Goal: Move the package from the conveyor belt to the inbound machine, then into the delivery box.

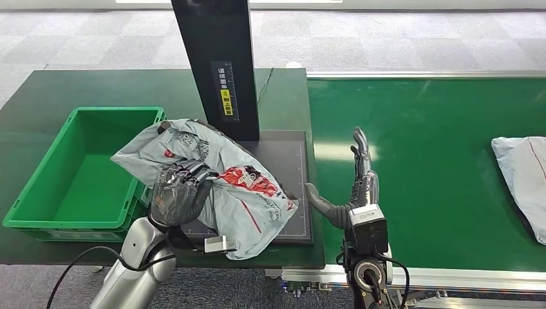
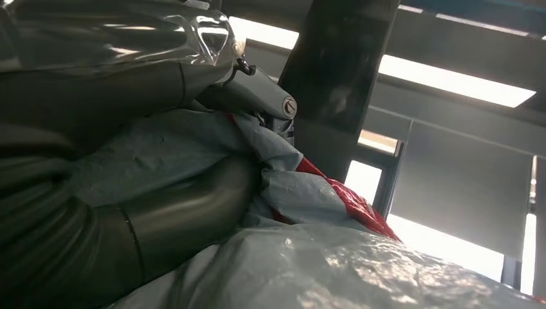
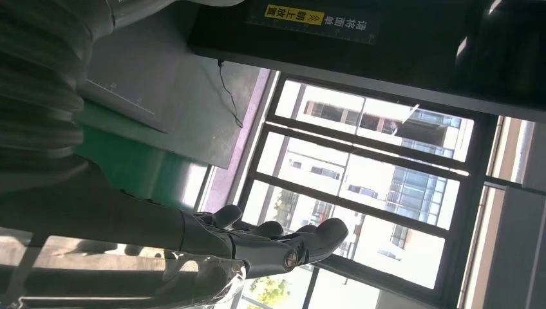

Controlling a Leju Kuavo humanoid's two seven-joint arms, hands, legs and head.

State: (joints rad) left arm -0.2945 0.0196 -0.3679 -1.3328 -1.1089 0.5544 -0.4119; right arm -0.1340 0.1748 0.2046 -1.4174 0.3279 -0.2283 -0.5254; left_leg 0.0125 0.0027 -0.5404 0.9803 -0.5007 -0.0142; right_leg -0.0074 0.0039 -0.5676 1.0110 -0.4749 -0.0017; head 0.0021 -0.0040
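Green tabletop beside a green conveyor belt [image 1: 425, 161], package in transit toward the box.

Over the dark scanner pad of the inbound machine [image 1: 222, 64], the left hand [image 1: 177, 193] grips the grey package [image 1: 238, 193], which sags across the pad and onto the rim of the delivery box [image 1: 38, 187]. The second step seems in hand; next the bag likely needs lifting over the near rim. The right hand [image 1: 357, 177] stands empty, fingers straight and apart. Another parcel [image 1: 525, 174] waits on the belt.
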